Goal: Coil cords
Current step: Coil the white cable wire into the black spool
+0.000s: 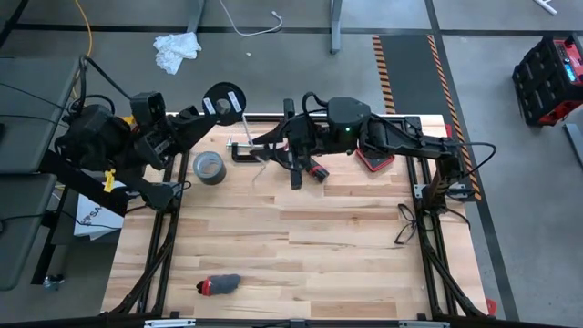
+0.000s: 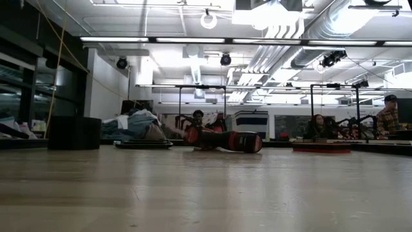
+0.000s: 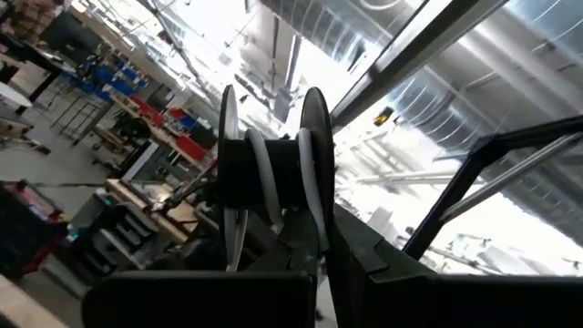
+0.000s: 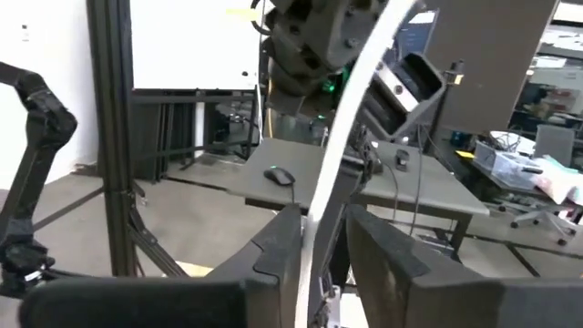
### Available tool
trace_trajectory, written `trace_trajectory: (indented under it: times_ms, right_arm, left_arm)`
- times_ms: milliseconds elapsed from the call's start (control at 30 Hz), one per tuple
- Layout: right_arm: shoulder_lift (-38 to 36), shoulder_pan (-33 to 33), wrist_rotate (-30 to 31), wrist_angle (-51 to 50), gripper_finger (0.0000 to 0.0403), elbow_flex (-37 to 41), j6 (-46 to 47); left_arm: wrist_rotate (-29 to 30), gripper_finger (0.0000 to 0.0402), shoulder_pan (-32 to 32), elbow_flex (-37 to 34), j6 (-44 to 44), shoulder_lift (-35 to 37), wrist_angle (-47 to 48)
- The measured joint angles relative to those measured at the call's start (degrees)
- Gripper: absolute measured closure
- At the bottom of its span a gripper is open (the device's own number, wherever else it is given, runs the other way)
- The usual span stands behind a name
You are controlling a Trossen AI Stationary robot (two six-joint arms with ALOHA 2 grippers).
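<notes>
Step in hand, as judged: feeding the cord (image 4: 339,137) onto its reel. The left gripper (image 1: 208,107), in the upper left-centre of the high view at the table's far edge, had its jaws pressed together on the disc (image 1: 224,98). In the left wrist view the disc (image 3: 269,169) read as a narrow black spool with two thin round flanges, and white turns were already lying in its groove. The right gripper (image 1: 266,150), just right of it in the upper centre of the frame, had its jaws slightly spread. In the right wrist view the cord ran up between the fingers (image 4: 278,246) with a sliver of gap, so it was guided rather than pinched. To do this well, the right hand should probably let the cord slide under light tension and stay lined up with the groove, so each turn lands between the flanges and not over a rim. Slack would likely let loops spring off. The cord looked smooth, thin, pale and springy, the flanges hard and matte. The table (image 1: 301,246) was pale butcher-block wood. A grey tape roll (image 1: 209,167) lay below the spool in the picture, near it but apart.
</notes>
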State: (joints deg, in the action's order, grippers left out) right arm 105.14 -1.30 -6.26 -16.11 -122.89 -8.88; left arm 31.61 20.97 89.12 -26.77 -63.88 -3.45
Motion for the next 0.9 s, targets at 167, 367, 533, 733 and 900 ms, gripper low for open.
trace_trajectory:
  times_ms: [167,367,533,733,900]
  right_arm:
    - [0.0,0.0,0.1,-0.3,0.0316,0.0,1.0]
    - [0.0,0.0,1.1,-2.1,0.0316,0.0,1.4]
    - [0.0,0.0,3.2,-2.8,0.0316,0.0,1.1]
    - [-0.1,0.0,3.2,-4.7,0.0316,0.0,1.1]
    - [-0.1,0.0,3.0,-4.4,0.0316,0.0,1.5]
  left_arm:
    - [-0.5,0.0401,0.0,0.0,1.3,0.0,-2.7]
    - [-1.1,0.0401,0.0,0.0,2.9,0.0,-4.8]
    - [-1.3,0.0401,0.0,0.0,3.0,0.1,-4.5]
    - [-1.1,0.0401,0.2,0.0,4.4,2.1,-3.8]
    - [0.6,0.0401,1.2,0.0,5.5,2.9,-3.3]
